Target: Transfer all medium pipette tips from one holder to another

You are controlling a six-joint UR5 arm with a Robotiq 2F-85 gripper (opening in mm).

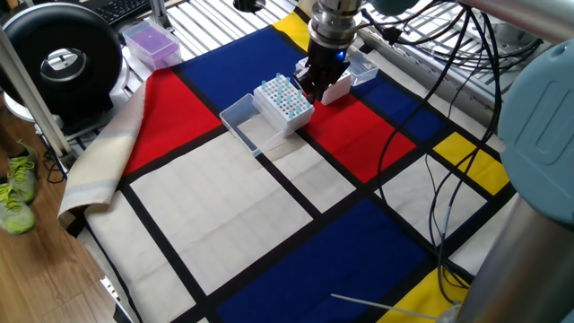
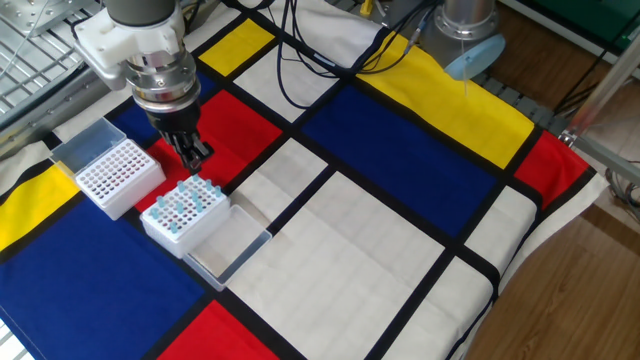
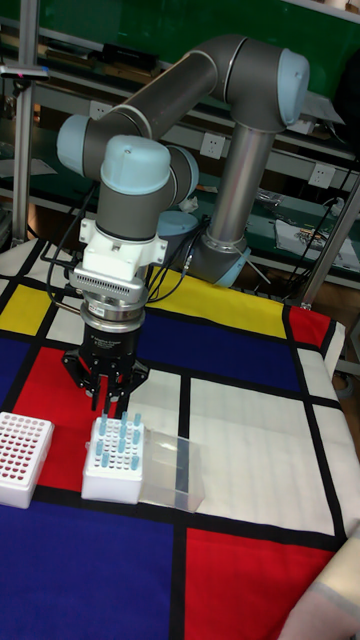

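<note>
While the other white box with many small holes point(image 2: 112, 178) looks bare, the job seems hardly begun: the small pale-blue plastic pipette tips point(image 3: 116, 444) stand straight up, points down, in the white holder box point(image 2: 182, 214). I cannot tell if the black 2-finger claw point(image 3: 111, 407) above them pinches 1.

Pale-blue medium pipette tips point(image 3: 116, 440) in a white box point(image 3: 112, 473); tabletop cloth point(image 2: 400, 230) red, blue, yellow, white, black-lined
</note>
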